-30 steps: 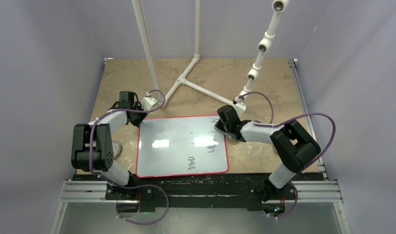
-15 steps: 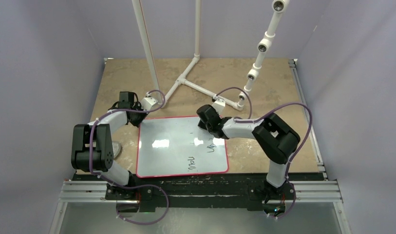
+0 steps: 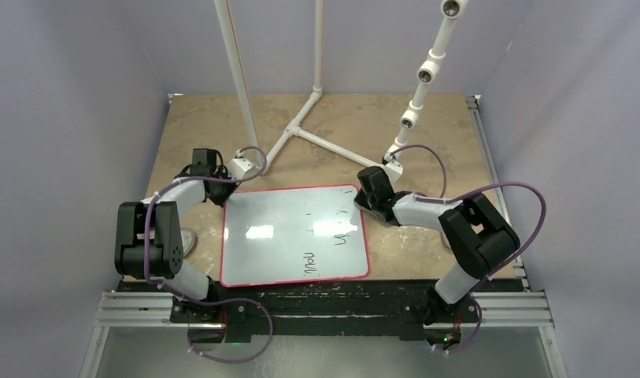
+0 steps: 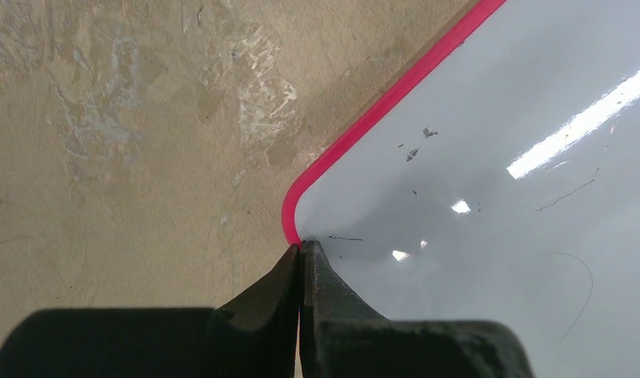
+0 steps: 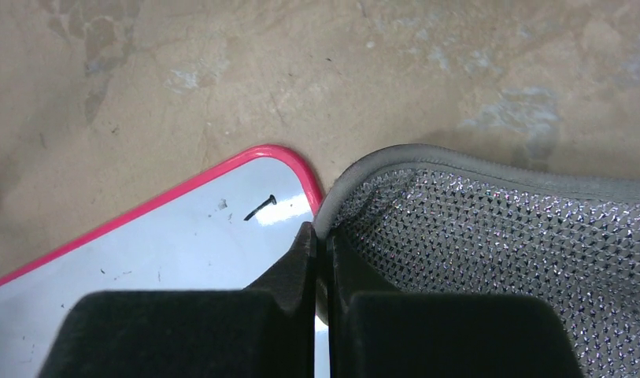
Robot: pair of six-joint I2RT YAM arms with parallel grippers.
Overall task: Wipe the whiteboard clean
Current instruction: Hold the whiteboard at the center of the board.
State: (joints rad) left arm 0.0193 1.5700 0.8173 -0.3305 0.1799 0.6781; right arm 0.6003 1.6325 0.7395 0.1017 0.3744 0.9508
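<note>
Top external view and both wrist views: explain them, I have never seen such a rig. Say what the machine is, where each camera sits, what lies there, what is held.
This is a robot: two jointed arms bolted at the near edge of a tan table. The wide picture looks down from above and behind them. The two close-ups come from cameras on the wrists; the black wedges at the bottom are each arm's own fingers. On the table lies a red-edged whiteboard bearing black handwriting; a white pipe frame stands behind it. The left gripper is shut, its tips at the board's far left corner. The right gripper is shut on the edge of a grey mesh pad at the far right corner.
</note>
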